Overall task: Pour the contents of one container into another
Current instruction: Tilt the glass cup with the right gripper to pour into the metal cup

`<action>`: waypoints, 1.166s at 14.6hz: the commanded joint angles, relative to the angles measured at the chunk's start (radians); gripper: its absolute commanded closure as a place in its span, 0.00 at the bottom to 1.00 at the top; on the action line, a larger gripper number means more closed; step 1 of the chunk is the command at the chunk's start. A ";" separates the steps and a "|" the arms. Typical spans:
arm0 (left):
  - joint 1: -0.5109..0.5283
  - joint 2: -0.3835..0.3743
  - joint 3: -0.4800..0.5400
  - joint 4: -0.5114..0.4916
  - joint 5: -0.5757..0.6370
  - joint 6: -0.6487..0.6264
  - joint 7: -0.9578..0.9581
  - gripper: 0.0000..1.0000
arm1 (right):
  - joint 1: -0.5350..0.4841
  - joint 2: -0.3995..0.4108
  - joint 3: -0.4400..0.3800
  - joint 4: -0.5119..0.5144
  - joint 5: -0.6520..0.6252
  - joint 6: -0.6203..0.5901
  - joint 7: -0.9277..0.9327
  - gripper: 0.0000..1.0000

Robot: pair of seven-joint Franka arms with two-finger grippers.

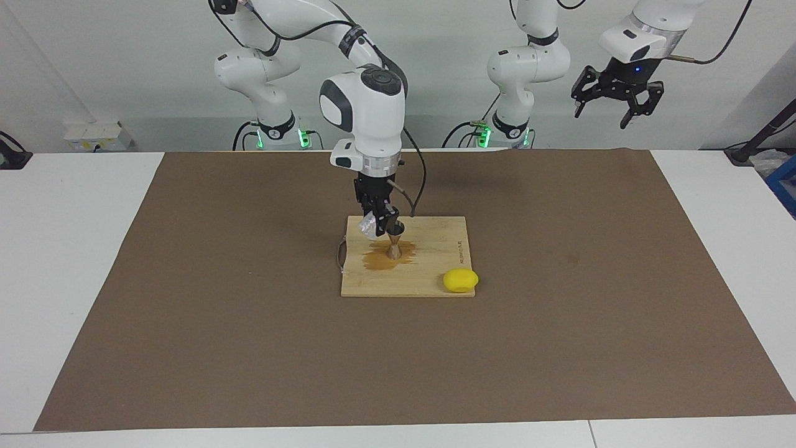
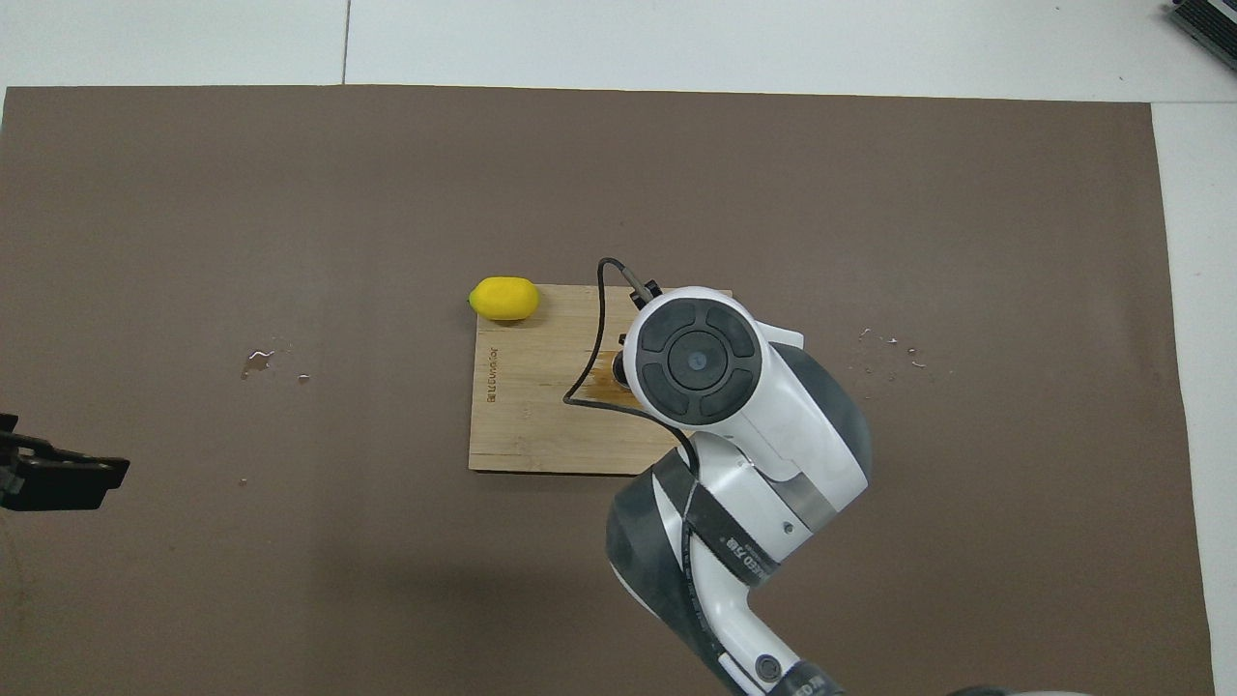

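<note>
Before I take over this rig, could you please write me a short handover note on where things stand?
Right gripper: shut on the clear cup, held beside the jigger's mouth over the cutting board.
Left gripper: open, empty, waiting high above its end of the table.
Jigger: upright on the board, in a brown wet patch. A lemon lies at the board's corner.
Done: cup picked up and brought to the jigger; liquid has spilled around it.
Left: whether the jigger is filled cannot be told; set the cup down.

cups 1 — clear cup | jiggers 1 — metal jigger | lemons 1 | boards 1 | grippers 2
</note>
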 commanded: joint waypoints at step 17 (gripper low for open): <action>-0.187 0.303 0.180 0.181 0.063 0.111 -0.126 0.00 | 0.029 0.003 0.004 0.015 -0.135 0.010 0.026 1.00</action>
